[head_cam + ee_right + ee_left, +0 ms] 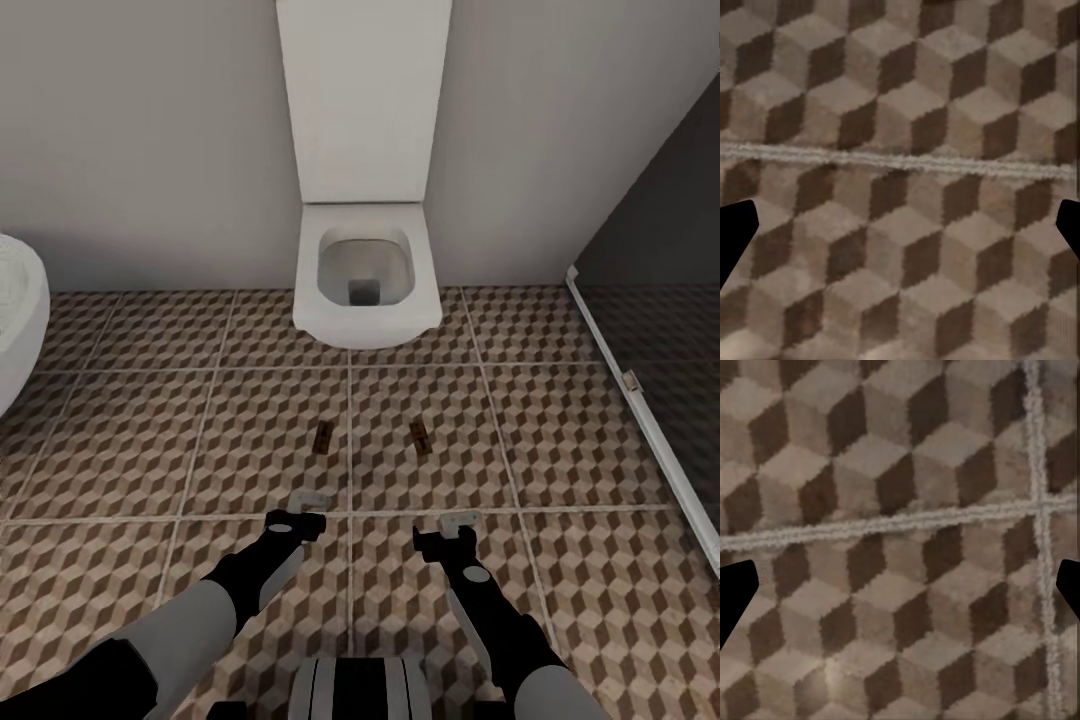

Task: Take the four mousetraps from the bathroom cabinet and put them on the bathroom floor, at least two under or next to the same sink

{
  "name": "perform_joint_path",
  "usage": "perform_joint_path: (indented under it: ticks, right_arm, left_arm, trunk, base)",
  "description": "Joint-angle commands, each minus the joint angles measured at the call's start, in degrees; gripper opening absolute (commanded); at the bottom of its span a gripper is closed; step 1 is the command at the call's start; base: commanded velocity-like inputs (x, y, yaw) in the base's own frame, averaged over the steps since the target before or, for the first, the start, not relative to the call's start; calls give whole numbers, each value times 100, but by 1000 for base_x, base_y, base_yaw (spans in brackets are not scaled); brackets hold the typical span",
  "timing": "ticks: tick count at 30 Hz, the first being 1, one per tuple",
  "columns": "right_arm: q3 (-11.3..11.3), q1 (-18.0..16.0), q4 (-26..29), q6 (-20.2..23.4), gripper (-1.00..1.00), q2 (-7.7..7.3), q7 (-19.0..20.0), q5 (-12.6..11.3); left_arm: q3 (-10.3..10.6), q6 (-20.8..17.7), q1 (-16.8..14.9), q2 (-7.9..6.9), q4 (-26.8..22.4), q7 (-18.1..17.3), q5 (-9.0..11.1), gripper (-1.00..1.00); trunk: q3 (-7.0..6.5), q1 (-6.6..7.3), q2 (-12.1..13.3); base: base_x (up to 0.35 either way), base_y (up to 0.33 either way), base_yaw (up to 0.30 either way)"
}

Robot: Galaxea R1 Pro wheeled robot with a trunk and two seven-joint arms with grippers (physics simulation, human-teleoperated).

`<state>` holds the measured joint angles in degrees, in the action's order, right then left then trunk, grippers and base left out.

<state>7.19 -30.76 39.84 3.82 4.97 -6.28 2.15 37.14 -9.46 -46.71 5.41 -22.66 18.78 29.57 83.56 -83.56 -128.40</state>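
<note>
Two mousetraps lie flat on the cube-patterned bathroom floor in front of the toilet: one left of a grout line, the other right of it. My left gripper hangs open just short of the left trap, its dark fingertips spread wide over bare tile. My right gripper is open too, a little short of the right trap, with nothing between its fingertips. The other two mousetraps and the cabinet are out of view.
A white wall-hung toilet with a tall white cistern panel stands straight ahead against the grey wall. The white sink's edge is at the left. A dark glass panel with a white bottom rail runs along the right.
</note>
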Motion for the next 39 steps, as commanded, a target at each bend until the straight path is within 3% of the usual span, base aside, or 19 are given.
perform_joint_path:
  ticks: [1,17,39]
  right_arm:
    - [23,-1,12,40,100,-3,-40,22]
    - [20,-1,24,40,100,-5,-40,22]
    - [28,-1,32,40,100,-5,-40,22]
  left_arm:
    - [48,-25,-2,-5,-11,47,40,100]
    - [48,-27,-3,-5,-10,47,40,100]
    - [48,-21,-5,-5,-10,47,40,100]
  trunk:
    - [-15,23,40]
    - [-316,375,682]
    - [-898,858,1564]
  base:
    - [0,0,0]
    - [0,0,0]
    - [0,0,0]
